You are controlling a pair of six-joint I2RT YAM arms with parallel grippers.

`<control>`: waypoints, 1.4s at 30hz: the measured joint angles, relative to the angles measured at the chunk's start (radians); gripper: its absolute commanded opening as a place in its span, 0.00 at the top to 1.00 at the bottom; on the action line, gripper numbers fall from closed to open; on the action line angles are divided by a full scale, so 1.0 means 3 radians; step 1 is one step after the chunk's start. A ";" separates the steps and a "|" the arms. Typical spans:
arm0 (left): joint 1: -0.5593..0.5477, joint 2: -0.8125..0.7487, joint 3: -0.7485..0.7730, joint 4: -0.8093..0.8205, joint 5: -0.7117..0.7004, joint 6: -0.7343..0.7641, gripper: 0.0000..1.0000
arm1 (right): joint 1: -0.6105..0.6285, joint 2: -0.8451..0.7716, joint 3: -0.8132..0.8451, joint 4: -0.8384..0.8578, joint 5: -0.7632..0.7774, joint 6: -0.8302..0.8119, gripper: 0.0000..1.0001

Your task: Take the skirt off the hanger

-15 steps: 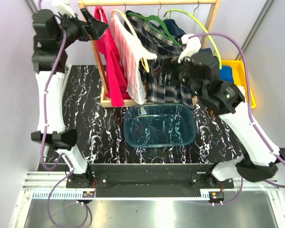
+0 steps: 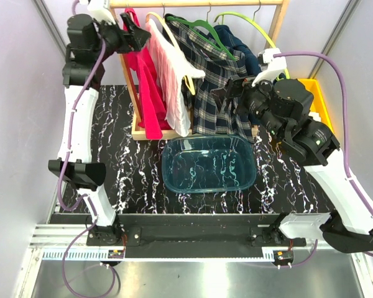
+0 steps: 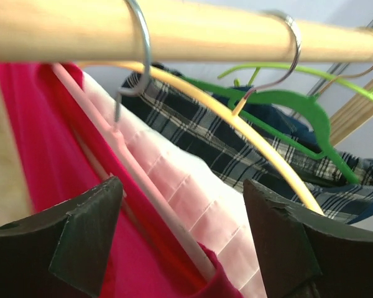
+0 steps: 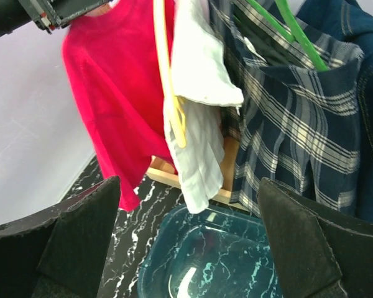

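The skirt (image 2: 214,93), plaid in navy and dark green with white check lines, hangs on a dark green hanger (image 2: 202,28) from a wooden rail (image 2: 236,5). From above, it is third from the left of four garments. They are one red garment (image 2: 146,81), one pale pink garment (image 2: 176,81) on a pale yellow hanger (image 2: 155,15), the skirt, and one denim garment (image 2: 239,40) by a lime-green hanger (image 2: 252,20). The left gripper (image 2: 133,30) is raised beside the red garment. The right gripper (image 2: 229,92) is at the skirt's right edge; contact cannot be judged here. There are two containers. One teal basin (image 2: 208,164) sits on the black marbled table (image 2: 112,155) in front of the rack, the marbling showing through its floor. One yellow bin (image 2: 315,93) is at far right, something white inside it partly hidden by the right arm. In the left wrist view, the left gripper (image 3: 181,192) has its jaws spread wide, grasping nothing. Three metal hooks (image 3: 147,53) loop over the rail (image 3: 205,28), and the skirt (image 3: 186,127) drapes below the dark green hanger (image 3: 298,108), behind the pale yellow hanger (image 3: 236,122). In the right wrist view, the right gripper (image 4: 189,186) is also released and holds nothing. The skirt (image 4: 298,118) hangs ahead at right, between the pale pink garment (image 4: 202,68) and the denim garment (image 4: 370,93), with the teal basin (image 4: 205,261) below.
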 measured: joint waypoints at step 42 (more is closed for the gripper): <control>-0.0161 -0.0748 -0.0451 -0.0465 -0.0355 0.1231 1.00 | 0.0000 -0.0186 -0.0322 0.0076 0.0245 0.0053 0.00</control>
